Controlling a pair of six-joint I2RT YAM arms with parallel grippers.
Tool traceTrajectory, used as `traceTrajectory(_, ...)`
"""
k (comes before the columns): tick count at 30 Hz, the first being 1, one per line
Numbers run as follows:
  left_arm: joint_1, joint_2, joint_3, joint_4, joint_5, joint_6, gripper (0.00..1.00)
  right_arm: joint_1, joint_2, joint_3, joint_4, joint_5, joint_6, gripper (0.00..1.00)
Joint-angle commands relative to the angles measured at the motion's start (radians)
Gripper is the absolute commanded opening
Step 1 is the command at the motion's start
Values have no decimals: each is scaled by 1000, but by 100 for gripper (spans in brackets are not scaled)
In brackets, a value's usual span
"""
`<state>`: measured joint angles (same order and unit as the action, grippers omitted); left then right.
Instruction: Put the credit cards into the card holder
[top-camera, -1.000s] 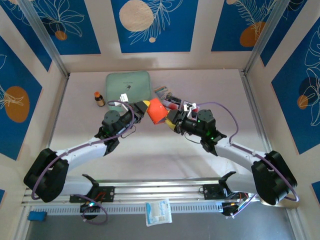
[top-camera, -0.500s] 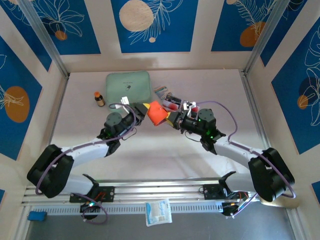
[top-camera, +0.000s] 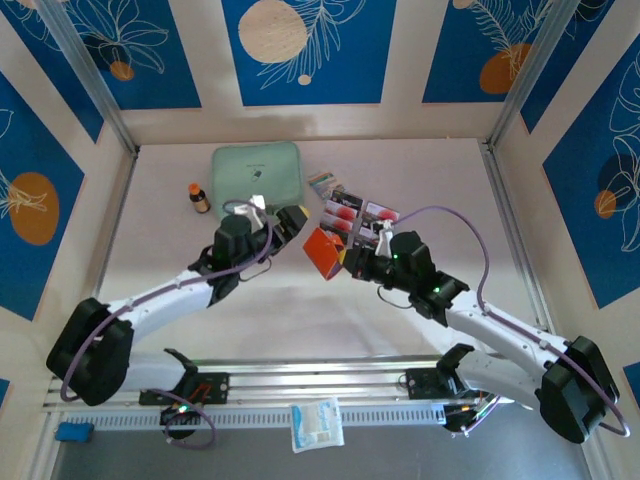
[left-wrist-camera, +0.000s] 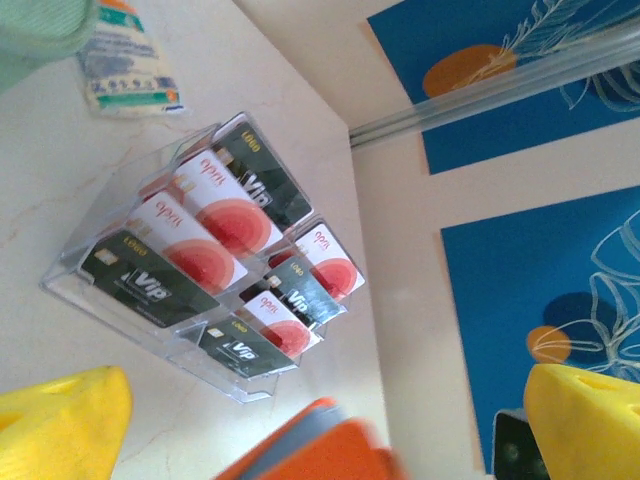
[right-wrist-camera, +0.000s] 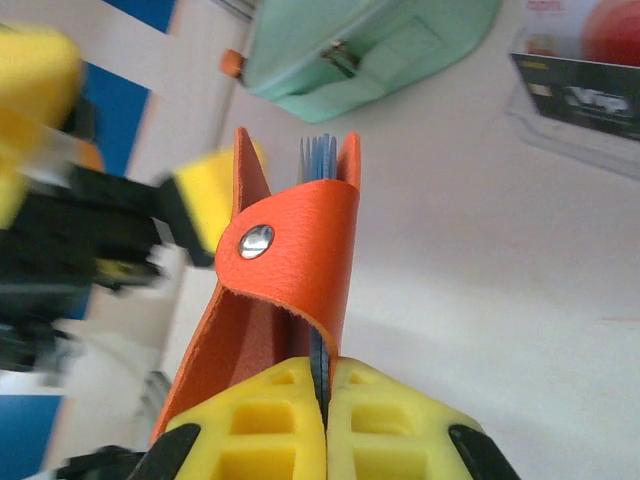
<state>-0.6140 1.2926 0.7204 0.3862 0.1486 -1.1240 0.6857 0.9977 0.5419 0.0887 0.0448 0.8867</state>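
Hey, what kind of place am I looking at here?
Probably a robot test booth: two arms bolted to an aluminium rail, with blue patterned wall panels boxing in a pale table.

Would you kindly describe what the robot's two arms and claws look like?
The left arm and right arm have white links between bulky black joints, each trailed by a looping purple cable. The left claw and right claw have black bodies and yellow moulded fingers with square hollows.
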Motion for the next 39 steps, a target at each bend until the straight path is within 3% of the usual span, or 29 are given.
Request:
traceTrajectory(1,-29,-2,165,-430,-14,152,100,55,0,28,-88,157,-118,0)
traceTrajectory(5,-73,35,275,-627,-102,194,100,120,37,66,-103,243,-152,0)
traceTrajectory(10,-104,72,335,-727,-165,212,100,186,90,118,-124,326,-182,0)
traceTrajectory(18,-111,114,351,-789,-197,235,100,234,140,176,-137,384,-214,0)
traceTrajectory(28,-113,56,244,-792,-258,218,100,206,122,158,-161,391,-163,0)
traceTrajectory(39,-114,15,133,-740,-119,297,100,136,100,39,-88,325,49,0)
